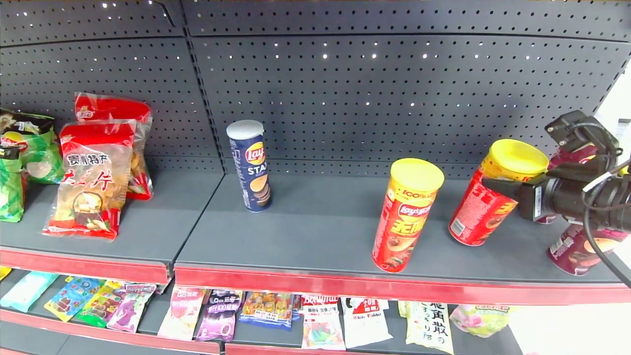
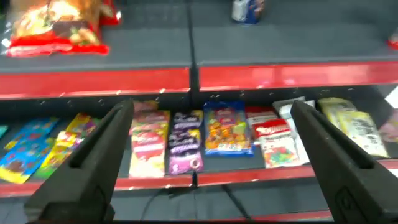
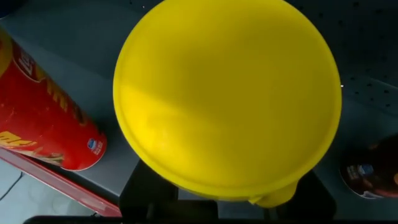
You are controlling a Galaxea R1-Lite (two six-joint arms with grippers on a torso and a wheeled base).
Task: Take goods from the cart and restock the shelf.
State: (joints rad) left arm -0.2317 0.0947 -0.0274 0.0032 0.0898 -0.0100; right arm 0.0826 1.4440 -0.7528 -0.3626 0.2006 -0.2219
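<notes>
Left hand (image 2: 211, 107) hung in front of the lower shelf level. Its two dark fingers (image 2: 93, 162) were spread wide with nothing between them. Rows of small coloured packets (image 2: 227, 130) lay beyond it.

On the grey metal shelf with a red front lip (image 1: 305, 231), green crisp bags (image 1: 19, 162) sat at the far left. Just beside them stood two red-and-clear snack bags (image 1: 93, 182), one leaning ahead of the other.

Further right, a dark blue crisp tube with a pale lid (image 1: 250, 165) stood upright near the dark pegboard back panel (image 1: 394, 98). It was well apart from the other tubes.

Right of centre, a red crisp tube with a yellow lid (image 1: 408, 214) stood upright near the front lip.

Next came a second red tube with a yellow lid (image 1: 473, 212), tilted with its top leaning rightward. Right hand (image 1: 493, 187) was clamped on this tilted tube just below the lid. Whether the tube's base touched the shelf could not be told. In the right wrist view the yellow lid (image 3: 227, 93) sat close under the camera. The upright red tube lay to one side of it and a dark maroon tube (image 3: 373, 171) to the other.

At the far right, that dark maroon tube stood on the shelf, partly hidden behind the right arm.
</notes>
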